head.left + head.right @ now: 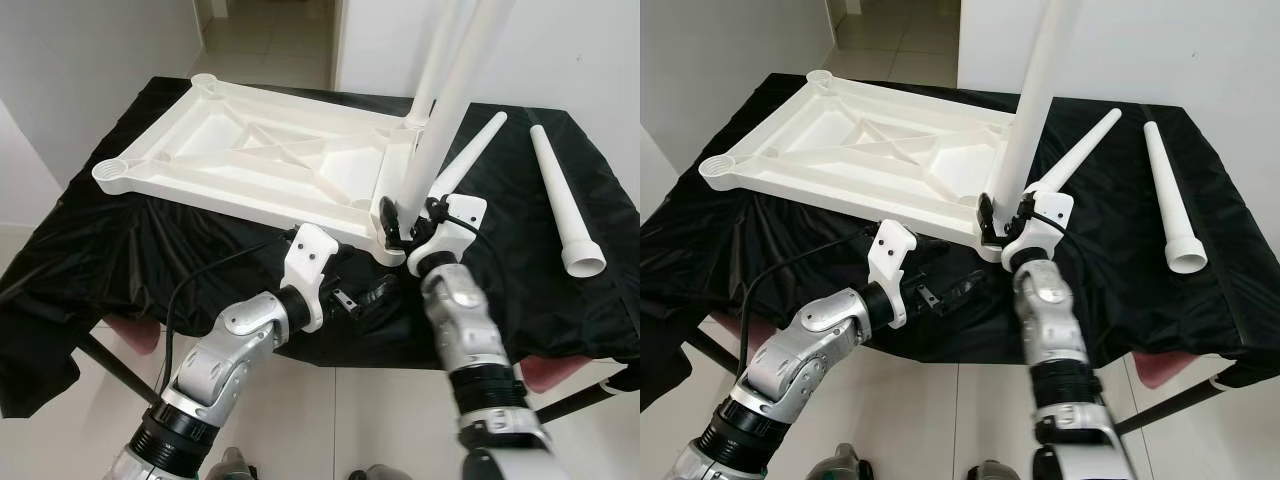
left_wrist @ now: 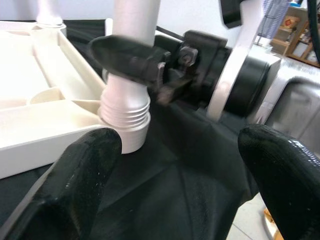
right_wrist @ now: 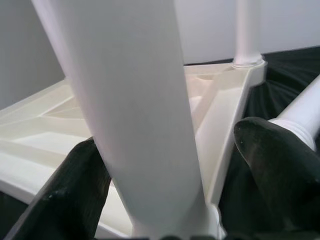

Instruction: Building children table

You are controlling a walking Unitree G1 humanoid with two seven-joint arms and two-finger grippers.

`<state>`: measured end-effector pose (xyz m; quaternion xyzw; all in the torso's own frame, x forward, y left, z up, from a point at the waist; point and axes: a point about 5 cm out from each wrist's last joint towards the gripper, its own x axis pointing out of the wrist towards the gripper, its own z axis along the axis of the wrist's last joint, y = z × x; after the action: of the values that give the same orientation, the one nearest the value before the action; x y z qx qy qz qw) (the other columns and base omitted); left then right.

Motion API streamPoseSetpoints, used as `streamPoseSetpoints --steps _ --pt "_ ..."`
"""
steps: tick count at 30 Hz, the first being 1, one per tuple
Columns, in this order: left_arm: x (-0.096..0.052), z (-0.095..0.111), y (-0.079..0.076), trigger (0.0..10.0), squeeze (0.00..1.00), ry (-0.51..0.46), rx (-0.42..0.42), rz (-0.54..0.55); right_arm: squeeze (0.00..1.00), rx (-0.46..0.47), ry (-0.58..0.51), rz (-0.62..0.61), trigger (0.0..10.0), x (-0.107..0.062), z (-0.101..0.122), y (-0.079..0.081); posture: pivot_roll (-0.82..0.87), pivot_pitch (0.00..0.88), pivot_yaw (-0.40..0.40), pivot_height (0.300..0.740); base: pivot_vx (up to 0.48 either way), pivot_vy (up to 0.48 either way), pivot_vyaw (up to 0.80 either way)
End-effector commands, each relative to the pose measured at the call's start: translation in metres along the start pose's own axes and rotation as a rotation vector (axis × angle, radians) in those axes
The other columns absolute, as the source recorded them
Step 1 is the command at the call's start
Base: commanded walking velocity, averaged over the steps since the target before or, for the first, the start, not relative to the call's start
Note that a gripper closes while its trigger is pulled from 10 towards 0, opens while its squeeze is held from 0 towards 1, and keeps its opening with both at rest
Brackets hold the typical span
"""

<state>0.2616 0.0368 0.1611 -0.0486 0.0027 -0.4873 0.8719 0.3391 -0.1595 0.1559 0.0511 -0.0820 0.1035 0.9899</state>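
One leg (image 1: pixel 1032 110) between open R pincer's jaws, upright in tabletop (image 1: pixel 840 150) socket; L pincer (image 1: pixel 958 287) agape, empty.

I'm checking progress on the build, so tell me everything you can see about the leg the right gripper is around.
The upright leg is a smooth white tube, plastic by its look, narrowing upward past the frame's top. Its ribbed, threaded base sits in the near right corner socket of the upturned white tabletop. The right gripper has its jaws open around it just above the threads. The left gripper hangs open nearby, apart.
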Motion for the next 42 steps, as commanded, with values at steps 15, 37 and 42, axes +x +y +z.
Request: streamPoseSetpoints --steps 15,37,42 --pt "0.002 0.004 0.0 10.0 0.0 -0.012 0.014 -0.065 0.0 -0.097 0.162 0.387 10.0 0.004 -0.011 -0.03 0.03 0.0 0.008 0.74 0.0 0.0 0.0" --pt "0.001 0.004 -0.002 10.0 0.0 -0.007 0.014 -0.071 0.0 -0.086 0.168 0.429 0.0 0.018 -0.011 -0.031 0.04 0.0 0.013 0.74 0.0 0.0 0.0" --pt "0.002 0.004 -0.002 10.0 0.0 -0.008 0.012 -0.072 0.0 -0.081 0.167 0.43 0.0 0.014 -0.014 -0.035 0.03 0.0 0.012 0.74 0.0 0.0 0.0"
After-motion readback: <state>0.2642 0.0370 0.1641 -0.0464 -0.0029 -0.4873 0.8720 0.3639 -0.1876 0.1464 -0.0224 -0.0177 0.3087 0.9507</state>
